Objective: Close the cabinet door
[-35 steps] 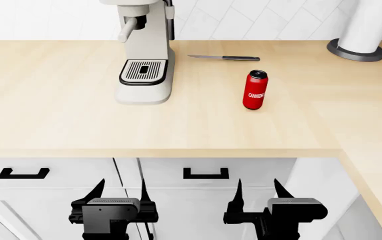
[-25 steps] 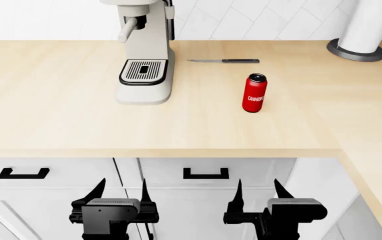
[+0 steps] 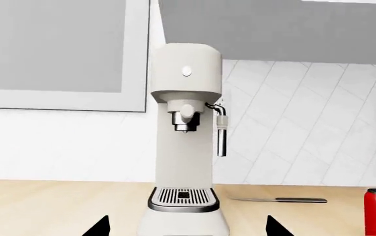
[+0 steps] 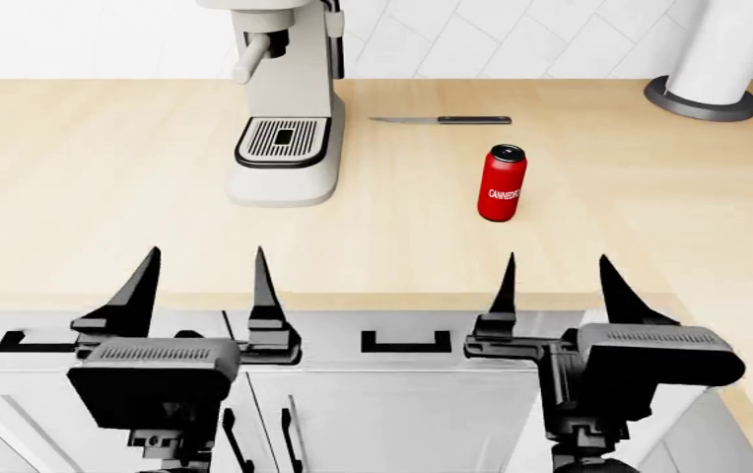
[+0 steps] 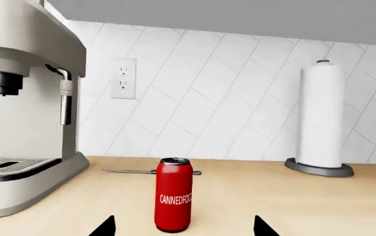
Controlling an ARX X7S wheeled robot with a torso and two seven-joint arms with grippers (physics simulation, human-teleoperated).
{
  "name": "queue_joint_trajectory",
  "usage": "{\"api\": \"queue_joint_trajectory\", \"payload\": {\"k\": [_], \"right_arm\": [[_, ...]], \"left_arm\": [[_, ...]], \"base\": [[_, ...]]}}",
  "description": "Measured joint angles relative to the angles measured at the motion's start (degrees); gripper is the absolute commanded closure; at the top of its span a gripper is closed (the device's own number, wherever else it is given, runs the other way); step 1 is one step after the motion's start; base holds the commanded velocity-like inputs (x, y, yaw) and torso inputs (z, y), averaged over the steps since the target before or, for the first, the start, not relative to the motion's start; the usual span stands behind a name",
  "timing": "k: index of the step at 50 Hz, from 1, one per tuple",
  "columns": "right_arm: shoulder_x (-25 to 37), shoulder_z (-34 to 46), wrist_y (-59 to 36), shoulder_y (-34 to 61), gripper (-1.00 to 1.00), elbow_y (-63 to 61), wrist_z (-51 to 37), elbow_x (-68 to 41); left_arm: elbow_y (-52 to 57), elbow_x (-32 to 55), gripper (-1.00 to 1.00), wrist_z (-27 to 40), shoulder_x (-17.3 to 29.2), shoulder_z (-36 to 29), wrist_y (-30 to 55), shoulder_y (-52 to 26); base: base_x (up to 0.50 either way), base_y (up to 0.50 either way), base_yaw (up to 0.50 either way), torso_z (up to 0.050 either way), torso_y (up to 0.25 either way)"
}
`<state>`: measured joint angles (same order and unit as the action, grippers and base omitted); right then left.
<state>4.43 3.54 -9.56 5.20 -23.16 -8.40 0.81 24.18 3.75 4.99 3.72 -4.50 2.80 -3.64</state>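
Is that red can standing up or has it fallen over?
Standing up. The can rests on its base on the counter, its top rim uppermost and its label level.

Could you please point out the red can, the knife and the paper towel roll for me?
red can (image 4: 503,183), head view, middle of its side.
knife (image 4: 474,120), head view, dark handle.
paper towel roll (image 5: 321,115), right wrist view, middle of the white roll.
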Motion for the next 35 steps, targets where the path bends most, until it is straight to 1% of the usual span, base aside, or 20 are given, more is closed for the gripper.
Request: {"api": "queue_joint_trajectory", "payload": {"k": [16, 27, 35], "right_arm": [[3.05, 0.95, -9.60, 10.26, -1.00, -20.78, -0.80, 3.69], [3.91, 0.36, -12.41, 12.86, -1.00, -26.62, -0.97, 3.08], [4.17, -0.41, -12.46, 13.02, -1.00, -28.27, -0.72, 0.86]], "left_arm": [[19.20, 0.27, -1.00, 3.99, 0.77, -0.58, 7.20, -10.69], [25.68, 1.12, -1.00, 5.57, 2.12, -0.07, 9.79, -14.17], [27.79, 1.64, -1.00, 6.43, 3.02, 0.10, 10.56, -15.14]], "base": [[0.00, 0.00, 0.00, 0.000, 0.000], [0.01, 0.00, 0.00, 0.000, 0.000], [0.49, -0.20, 0.00, 0.000, 0.000]]}}
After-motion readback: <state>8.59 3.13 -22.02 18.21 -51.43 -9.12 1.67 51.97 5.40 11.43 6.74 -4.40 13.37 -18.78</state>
